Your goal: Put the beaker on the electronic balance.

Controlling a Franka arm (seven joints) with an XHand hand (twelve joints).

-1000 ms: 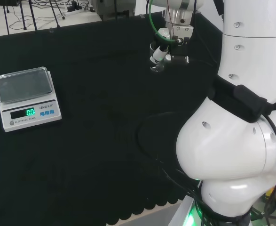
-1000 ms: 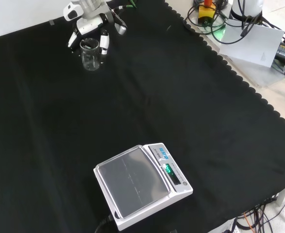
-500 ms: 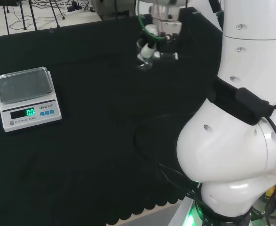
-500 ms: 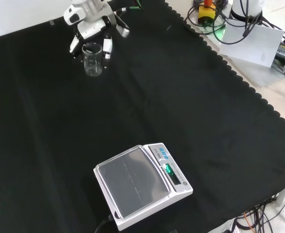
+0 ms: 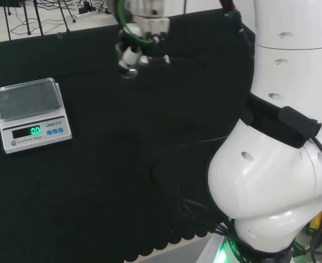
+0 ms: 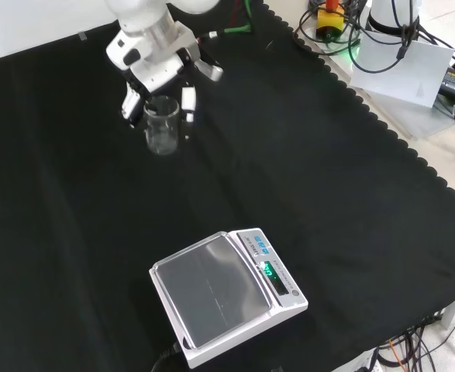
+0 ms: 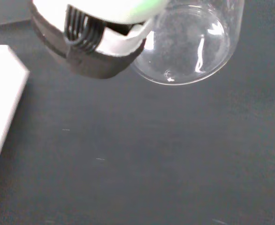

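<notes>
The black and white robot hand [image 6: 156,66] has carried the small clear glass beaker [image 6: 162,126] a fair way across the black cloth-covered table [image 6: 305,178] in the last second. In the front view it was up near the far edge of the cloth; now it sits lower in that view, closer to the white electronic balance with its flat steel pan [image 6: 225,296]. In the head view the hand [image 5: 133,48] has swung leftwards along the back of the cloth, nearer the balance [image 5: 31,112] at the left side.

The fingers are curled round the beaker's upper part on either side, and the beaker hangs upright below the palm. It looks to be lifted clear of the cloth, though I can't be sure of that. From the wrist camera the round glass bottom [image 7: 189,47] shows past a dark finger [image 7: 92,51], with a white edge, probably the balance [image 7: 1,103], coming into view.

So the carry seems well under way. The beaker and the pan are still well apart, and the balance's green display is lit with nothing on the pan.
</notes>
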